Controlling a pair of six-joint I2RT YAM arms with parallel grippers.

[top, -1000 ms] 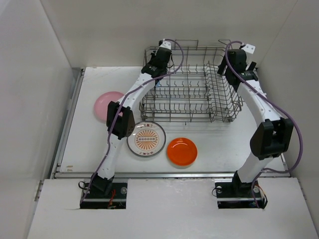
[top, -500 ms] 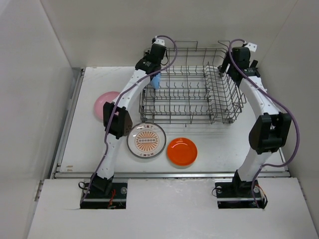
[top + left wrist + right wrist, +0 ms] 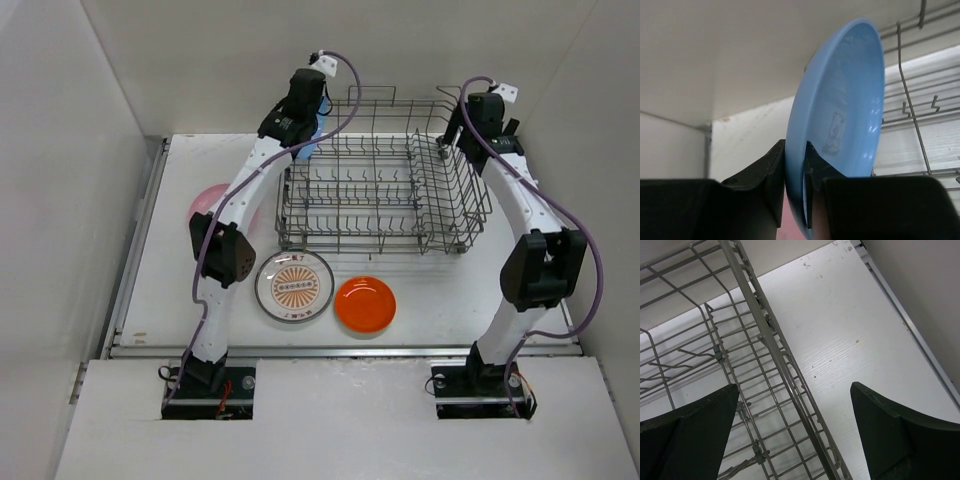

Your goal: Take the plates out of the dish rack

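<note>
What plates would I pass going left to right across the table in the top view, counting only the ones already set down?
pink plate → white patterned plate → orange plate

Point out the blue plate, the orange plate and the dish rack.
blue plate (image 3: 850,100): left wrist view, inner face.
orange plate (image 3: 365,304): top external view, centre.
dish rack (image 3: 458,200): top external view, right wall.
</note>
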